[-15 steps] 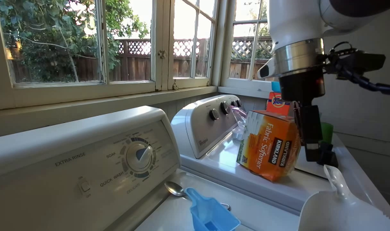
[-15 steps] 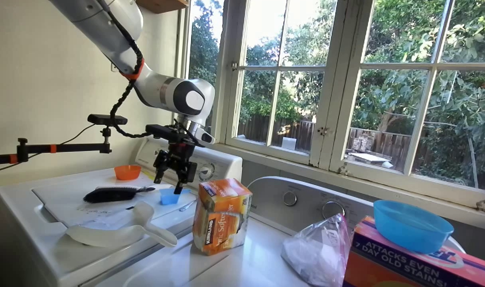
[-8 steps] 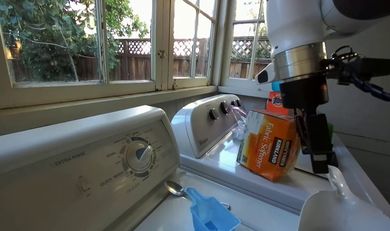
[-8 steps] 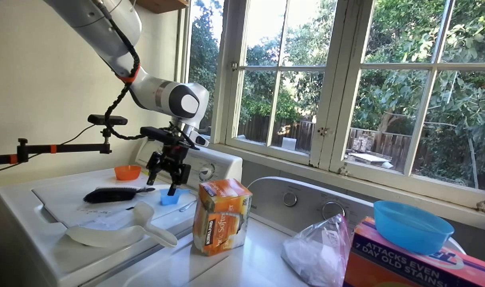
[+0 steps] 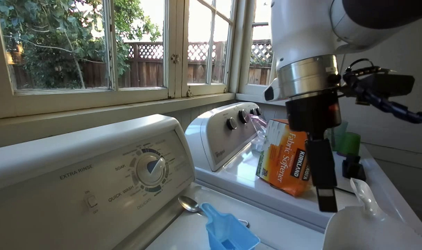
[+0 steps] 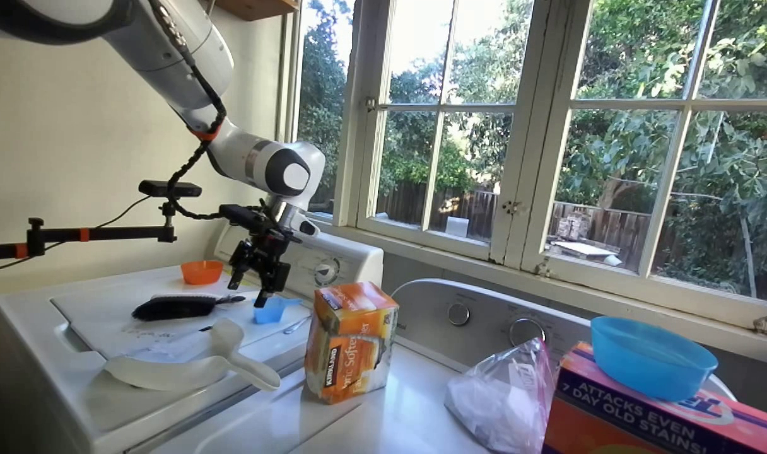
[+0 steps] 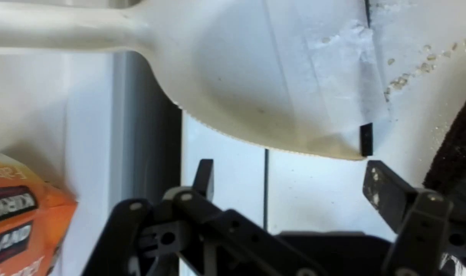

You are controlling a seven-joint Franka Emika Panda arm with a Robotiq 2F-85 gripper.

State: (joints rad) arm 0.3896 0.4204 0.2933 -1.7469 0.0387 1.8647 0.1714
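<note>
Two fingers (image 7: 388,195) of the gripper (image 7: 293,180) stand wide apart; in the wrist view the white dustpan (image 7: 233,84) lies at eleven o'clock from them, dark brush (image 7: 461,149) at three, orange box (image 7: 41,222) at nine

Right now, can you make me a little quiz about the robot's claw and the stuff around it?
1. True or false: the gripper is open and not gripping the dustpan.
2. In an exterior view, what colour is the bowl behind the brush? A) pink, B) orange, C) white.
3. Fill in: the blue bowl sits on top of a ____.

Key:
1. True.
2. B, orange.
3. Box.
</note>
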